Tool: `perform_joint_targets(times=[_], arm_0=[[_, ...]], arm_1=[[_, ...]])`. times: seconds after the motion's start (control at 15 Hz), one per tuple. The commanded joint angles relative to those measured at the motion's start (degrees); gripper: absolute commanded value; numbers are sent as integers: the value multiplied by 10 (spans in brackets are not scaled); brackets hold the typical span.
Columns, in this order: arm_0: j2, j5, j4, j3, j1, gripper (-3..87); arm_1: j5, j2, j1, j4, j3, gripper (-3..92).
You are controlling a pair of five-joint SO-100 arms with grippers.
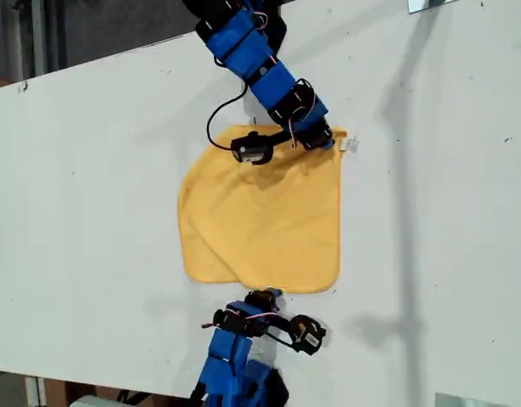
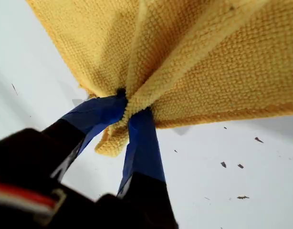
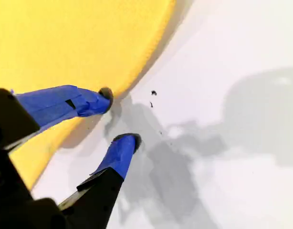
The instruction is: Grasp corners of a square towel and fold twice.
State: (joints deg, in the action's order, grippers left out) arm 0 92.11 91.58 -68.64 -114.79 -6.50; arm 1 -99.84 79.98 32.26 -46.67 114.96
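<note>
Towel (image 1: 269,225) was nubby yellow terry, hemmed, flat on white table (image 1: 91,212). My first gripper (image 2: 127,110) pinched bunched corner (image 2: 137,102) tight. My second gripper (image 3: 121,116) gaped, empty, at towel's rounded edge.

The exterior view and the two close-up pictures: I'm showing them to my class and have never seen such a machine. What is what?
The exterior view looks down on a white table with two small blue robot arms, one at that view's top and one at its bottom. Between them lies a yellow towel, with a white tag at one corner.

The other two pictures come from cameras on the arms' grippers. In the first wrist view, my first gripper is pinching a bunched bit of towel. In the second, my second gripper is open at the towel's edge, holding nothing. The top arm carries the first camera, the bottom arm the second.
</note>
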Motion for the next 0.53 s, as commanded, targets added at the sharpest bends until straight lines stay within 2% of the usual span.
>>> perform_joint_targets(times=[0.0, 0.2, 0.47], arm_0=[[-50, 0, -11, 142, -58, 173], [-67, 23, 38, 148, -103, 186], [-112, 101, 32, 154, -158, 198]], arm_1=[[4, 3, 14, -8, -8, -1], [5, 4, 15, -8, -8, -1], [5, 8, 18, -11, -8, -1]])
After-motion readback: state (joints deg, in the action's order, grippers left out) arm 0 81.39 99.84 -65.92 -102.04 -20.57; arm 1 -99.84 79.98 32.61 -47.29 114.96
